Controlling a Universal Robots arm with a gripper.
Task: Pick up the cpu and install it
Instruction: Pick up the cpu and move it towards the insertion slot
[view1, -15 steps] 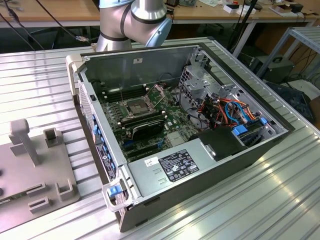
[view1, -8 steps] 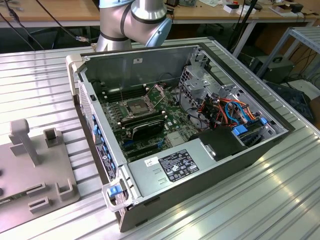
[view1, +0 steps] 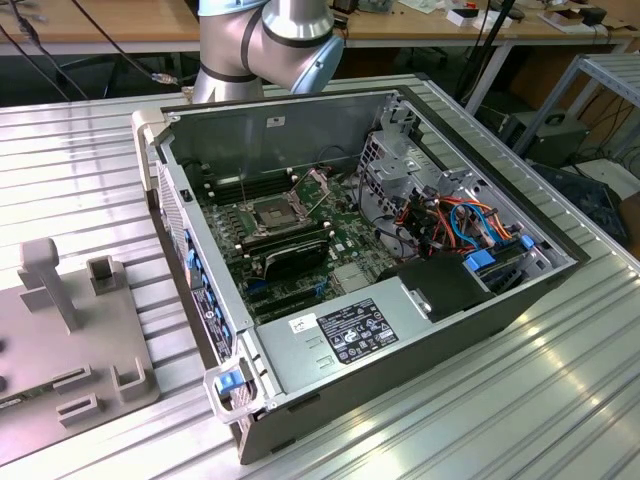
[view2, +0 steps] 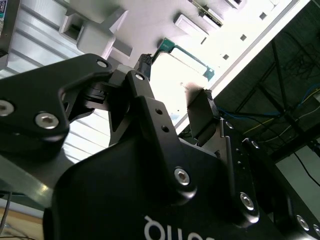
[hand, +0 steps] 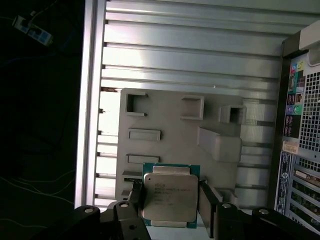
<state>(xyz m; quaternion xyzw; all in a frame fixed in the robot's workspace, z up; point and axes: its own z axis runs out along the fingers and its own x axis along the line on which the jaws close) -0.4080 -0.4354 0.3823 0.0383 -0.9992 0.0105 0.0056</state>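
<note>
- The hand (hand: 170, 189) straddles the cpu (hand: 169, 201), which is metal top up, well above the grey fixture (hand: 170, 135). It grips the chip.
- In the exterior view, the fixture lies on the desk (view1: 560, 380) at 8 o'clock from the computer case (view1: 270, 130).
- A good grasp likely means centring on two opposite edges and keeping the chip level.
</note>
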